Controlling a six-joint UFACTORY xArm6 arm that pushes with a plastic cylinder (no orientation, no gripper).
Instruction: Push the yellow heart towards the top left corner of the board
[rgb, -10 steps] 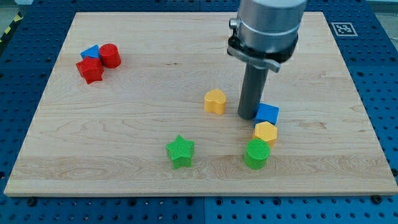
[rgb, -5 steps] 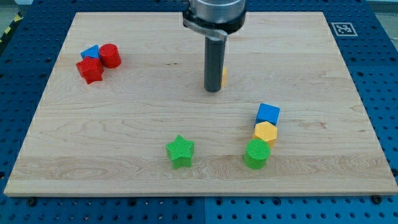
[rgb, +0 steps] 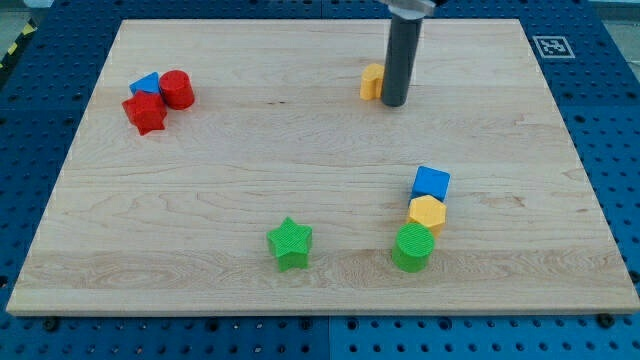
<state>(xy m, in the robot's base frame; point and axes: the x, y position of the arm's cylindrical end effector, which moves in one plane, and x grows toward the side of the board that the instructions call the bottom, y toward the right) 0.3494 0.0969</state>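
Observation:
The yellow heart lies on the wooden board in the upper middle, partly hidden behind my rod. My tip rests on the board right against the heart's right side. The rod rises out of the view's top.
A red cylinder, a red block and a blue block cluster at the upper left. A green star sits at the bottom middle. A blue cube, a yellow hexagon and a green cylinder stand on the board in a front-to-back row at the lower right.
My tip moved from beside the blue cube up the board, then right of the heart. The yellow heart went from mid-board up towards the top edge.

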